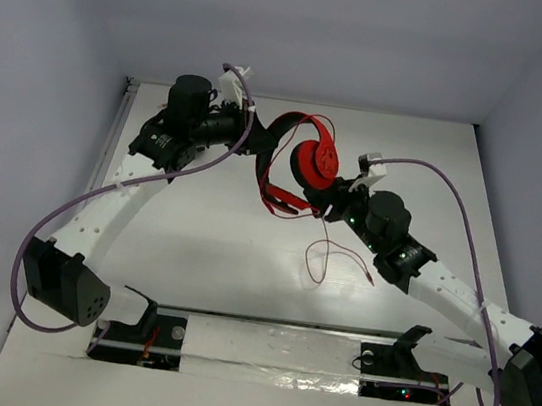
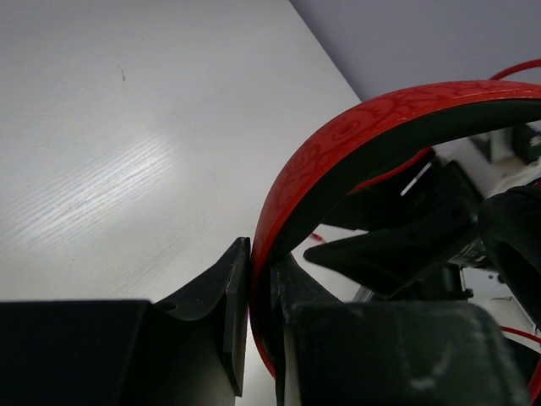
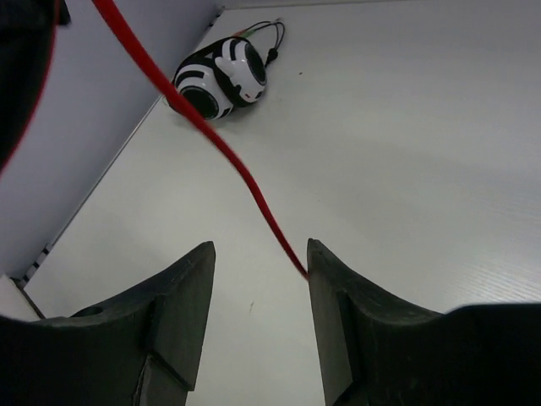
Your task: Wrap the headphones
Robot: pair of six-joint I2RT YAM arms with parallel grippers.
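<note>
The red headphones (image 1: pixel 308 153) are held up off the table at the back centre, their earcup facing up. My left gripper (image 1: pixel 259 141) is shut on the red, black-lined headband (image 2: pixel 363 127), which is pinched between its jaws (image 2: pixel 260 288). My right gripper (image 1: pixel 332 200) sits just right of the earcup and is open (image 3: pixel 260 249). The thin red cable (image 3: pixel 211 135) runs slantwise through its gap and touches the inner tip of the right finger (image 3: pixel 325 279). More cable loops under the headphones (image 1: pixel 281 202), and its tail lies on the table (image 1: pixel 339 261).
Black-and-white headphones (image 3: pixel 221 78) lie on the white table by the wall, seen only in the right wrist view. Grey walls close in the table at the back and both sides. The arm bases (image 1: pixel 142 331) stand at the near edge.
</note>
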